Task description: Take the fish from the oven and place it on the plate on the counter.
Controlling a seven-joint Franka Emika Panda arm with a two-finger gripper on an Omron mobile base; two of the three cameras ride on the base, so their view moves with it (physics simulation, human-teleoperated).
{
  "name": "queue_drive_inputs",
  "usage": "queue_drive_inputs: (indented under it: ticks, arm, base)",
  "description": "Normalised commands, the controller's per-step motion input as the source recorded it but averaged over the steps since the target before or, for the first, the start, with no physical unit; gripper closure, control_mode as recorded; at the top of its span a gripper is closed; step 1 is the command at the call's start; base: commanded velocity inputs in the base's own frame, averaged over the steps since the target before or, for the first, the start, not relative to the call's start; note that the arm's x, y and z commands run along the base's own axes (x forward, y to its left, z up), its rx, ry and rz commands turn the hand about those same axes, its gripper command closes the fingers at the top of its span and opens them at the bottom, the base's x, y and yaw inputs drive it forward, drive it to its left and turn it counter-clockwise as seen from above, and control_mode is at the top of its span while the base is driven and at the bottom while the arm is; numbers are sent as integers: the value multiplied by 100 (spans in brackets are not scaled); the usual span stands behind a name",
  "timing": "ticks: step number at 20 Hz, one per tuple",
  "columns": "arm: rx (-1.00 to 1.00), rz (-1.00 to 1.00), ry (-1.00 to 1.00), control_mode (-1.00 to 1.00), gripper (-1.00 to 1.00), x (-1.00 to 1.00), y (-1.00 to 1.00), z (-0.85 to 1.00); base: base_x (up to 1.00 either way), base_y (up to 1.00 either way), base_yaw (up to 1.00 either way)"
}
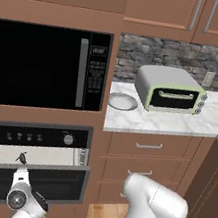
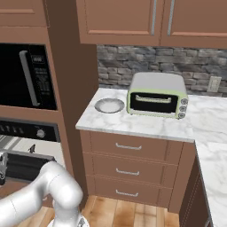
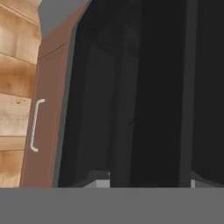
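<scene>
Left base view, fish (image 1: 21,156) on oven (image 1: 29,168) tray, plate (image 1: 123,102) on counter (image 1: 180,121), hand view dark glass door, end effector (image 1: 20,176) aperture indeterminable.

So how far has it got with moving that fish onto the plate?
Done: the oven door is partly open, its pale tray showing. In hand: the hand hangs at the door, holding nothing visible; I can't tell how the jaws stand. Left: the fish sits on the tray, and the plate on the counter is bare.

Fish (image 1: 21,157) in oven (image 1: 31,161); plate (image 1: 123,102) left of toaster oven (image 1: 171,90).
</scene>
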Motion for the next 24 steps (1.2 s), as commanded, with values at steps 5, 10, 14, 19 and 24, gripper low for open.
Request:
queue_drive_inputs:
  ticks: [5, 10, 14, 19, 24]
  arm:
    - [-5, 10, 6, -100, 100, -100, 0, -100]
    - [-4, 8, 11, -100, 100, -100, 0, -95]
    - [-4, 7, 15, -100, 100, -100, 0, -89]
    - [-4, 6, 18, -100, 100, -98, 0, -85]
    - [-5, 2, 23, -100, 100, -99, 1, -79]
  base:
    - [0, 0, 0]
    - [0, 0, 0]
    - [0, 0, 0]
    - [0, 0, 0]
    - [0, 0, 0]
